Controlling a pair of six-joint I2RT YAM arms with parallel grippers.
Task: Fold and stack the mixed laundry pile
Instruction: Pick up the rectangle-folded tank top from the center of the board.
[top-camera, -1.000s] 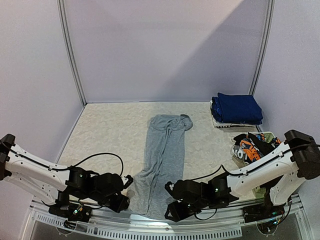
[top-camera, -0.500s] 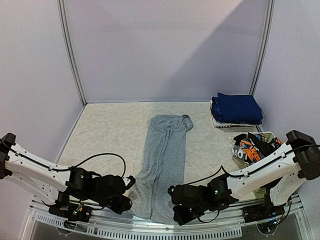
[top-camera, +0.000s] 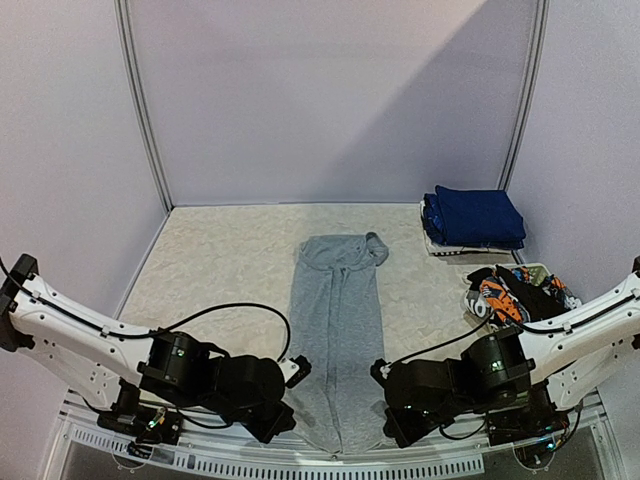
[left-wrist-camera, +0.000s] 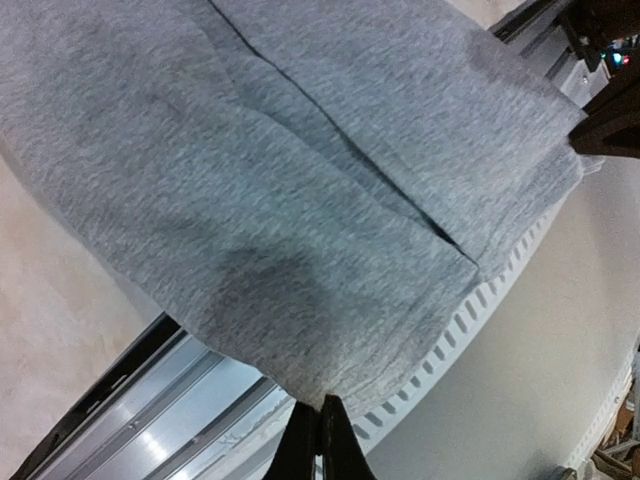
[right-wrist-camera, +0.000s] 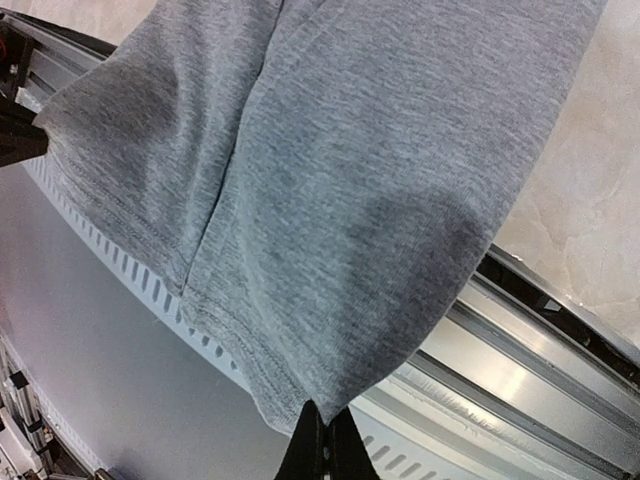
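On table (top-camera: 220, 270): shirt (top-camera: 335, 330) centre, lengthwise; folded stack (top-camera: 475, 218) far right; basket (top-camera: 533, 268) before it, garments (top-camera: 505, 293) inside.

Grey shirt (top-camera: 335, 330), narrow strip along table (top-camera: 220, 260), hem past near edge; navy pieces (top-camera: 478, 216) stacked far right; printed ones (top-camera: 500, 295) crumpled

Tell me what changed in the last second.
The right gripper clamped onto the near hem of the grey shirt. Both grippers moved right and up, pulling the hem with them. The left gripper kept its grip. The blue stack and the pile of printed clothes stayed put.
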